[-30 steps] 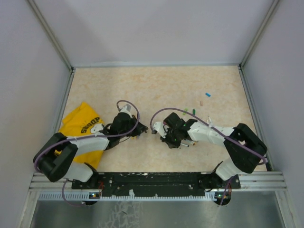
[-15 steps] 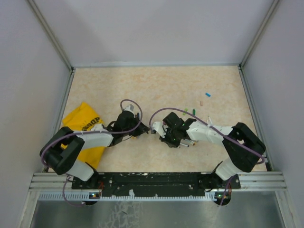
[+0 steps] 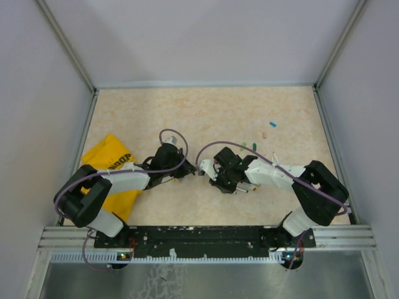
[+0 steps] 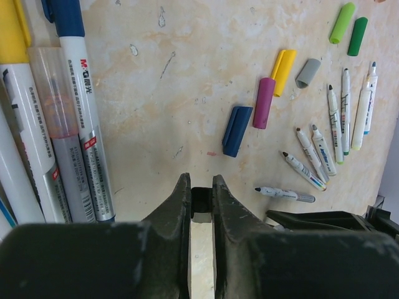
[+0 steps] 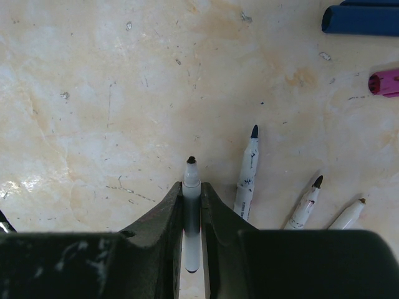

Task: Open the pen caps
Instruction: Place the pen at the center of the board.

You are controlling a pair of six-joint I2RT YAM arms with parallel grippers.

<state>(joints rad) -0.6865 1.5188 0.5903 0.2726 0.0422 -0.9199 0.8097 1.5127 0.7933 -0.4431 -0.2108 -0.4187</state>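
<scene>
Left arm (image 3: 124,179) shifted right; right jaws grip pen (image 5: 191,187).

Lying flat in a loose chain toward 1 o'clock: navy cap (image 4: 237,131), magenta cap (image 4: 264,103), yellow cap (image 4: 283,71), grey cap (image 4: 307,73), two green caps (image 4: 341,22); uncapped pens (image 4: 336,124) fanned at 3 o'clock, capped pens (image 4: 78,118) side by side at 9 o'clock; one black-tipped pen (image 5: 191,205), uncapped, pinched in the right gripper (image 5: 191,185), tip toward 12 o'clock

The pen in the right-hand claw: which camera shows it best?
The right wrist view: the pen fills the middle, clamped in the right gripper, its black tip bare. From the top view it is too small to make out. The left wrist view misses it.
</scene>
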